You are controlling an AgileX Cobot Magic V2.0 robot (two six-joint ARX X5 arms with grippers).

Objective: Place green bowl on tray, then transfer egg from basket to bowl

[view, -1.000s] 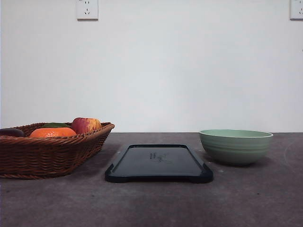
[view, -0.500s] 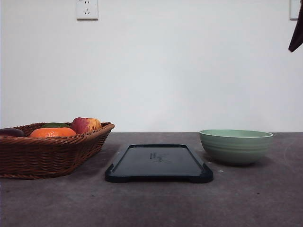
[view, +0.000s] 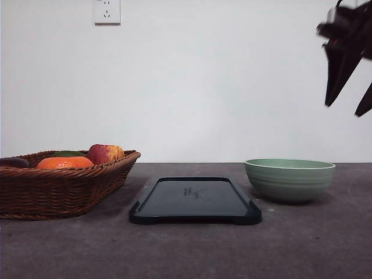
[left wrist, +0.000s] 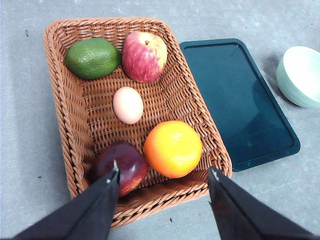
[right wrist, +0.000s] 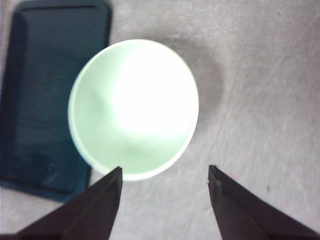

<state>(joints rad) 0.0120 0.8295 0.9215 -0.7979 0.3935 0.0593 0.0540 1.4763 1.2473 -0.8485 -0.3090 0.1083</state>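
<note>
Right gripper (view: 349, 107) swings in above the green bowl (view: 289, 180) — fingers apart; left gripper (left wrist: 162, 175) hovers, fingers apart, over the basket (left wrist: 67, 115).

A round orange fruit (left wrist: 173, 148) lies beside a dark red-purple plum (left wrist: 120, 165). At 11 o'clock from the orange: a red-yellow apple (left wrist: 144, 56), touching a green lime (left wrist: 92, 58). Grey table (view: 186, 250); white wall socket (view: 107, 11).

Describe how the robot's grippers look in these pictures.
Both grippers have matte black fingers that taper to narrow pointed tips. The left gripper and right gripper show plain, wedge-shaped fingers without markings. In the front view, the right gripper's dark body carries a small orange-red spot.
</note>
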